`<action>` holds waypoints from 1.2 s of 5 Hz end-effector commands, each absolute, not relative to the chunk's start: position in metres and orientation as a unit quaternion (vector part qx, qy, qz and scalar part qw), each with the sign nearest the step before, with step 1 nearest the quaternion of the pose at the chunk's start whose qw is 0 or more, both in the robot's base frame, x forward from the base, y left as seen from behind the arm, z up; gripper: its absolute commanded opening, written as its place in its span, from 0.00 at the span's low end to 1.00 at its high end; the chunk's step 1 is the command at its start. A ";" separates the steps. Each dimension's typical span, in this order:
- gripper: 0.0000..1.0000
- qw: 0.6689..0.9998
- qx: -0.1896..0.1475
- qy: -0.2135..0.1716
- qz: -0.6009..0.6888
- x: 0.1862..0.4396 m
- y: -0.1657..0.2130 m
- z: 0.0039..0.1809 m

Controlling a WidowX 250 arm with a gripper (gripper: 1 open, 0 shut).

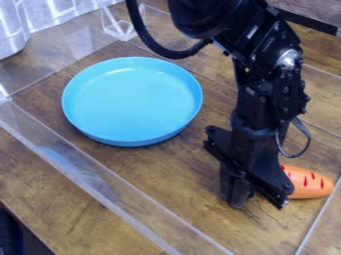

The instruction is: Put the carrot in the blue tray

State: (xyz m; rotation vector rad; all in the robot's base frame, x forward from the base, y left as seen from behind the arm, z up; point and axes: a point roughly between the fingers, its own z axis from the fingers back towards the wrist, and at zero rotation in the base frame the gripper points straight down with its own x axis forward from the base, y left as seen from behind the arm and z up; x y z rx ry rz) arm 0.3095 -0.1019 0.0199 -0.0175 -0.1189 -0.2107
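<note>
Wood-plank tabletop [80,214], dark brown, with a clear plastic sheet edge running diagonally across the lower left.

Carrot [310,183]: small toy, glossy orange, tapered, a couple of dark groove marks on the body. It lies on its side on the wood at the lower right, tip pointing right. Only the orange body shows; the leaf end is hidden behind my fingers, so I can't confirm the green.

My gripper [250,191] points straight down right at the carrot's left end, fingertips down at table level. Jaws are pinched together, nearly no gap showing. Whether they've actually caught the leaf end I cannot tell; the black fingers block that spot. The carrot body itself sits on the table, just beside the fingers on their right.

Blue tray [94,127]: round, shallow, bright blue, low raised rim, nothing in it. It sits up and left of the carrot, well apart from it, much larger than the carrot. My arm stands between the two, just off the tray's right rim.

Black cable loops off the wrist on the right side. Grey object at the top left corner, cut off by the frame edge.
</note>
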 end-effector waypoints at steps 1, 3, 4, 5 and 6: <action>0.00 0.990 -0.016 -0.071 -0.122 0.310 -0.113 0.024; 0.00 0.987 -0.023 -0.072 -0.139 0.307 -0.122 0.022; 0.00 0.986 -0.026 -0.071 -0.147 0.306 -0.127 0.021; 0.00 0.986 -0.027 -0.070 -0.151 0.304 -0.130 0.020; 0.00 0.985 -0.029 -0.068 -0.155 0.302 -0.133 0.020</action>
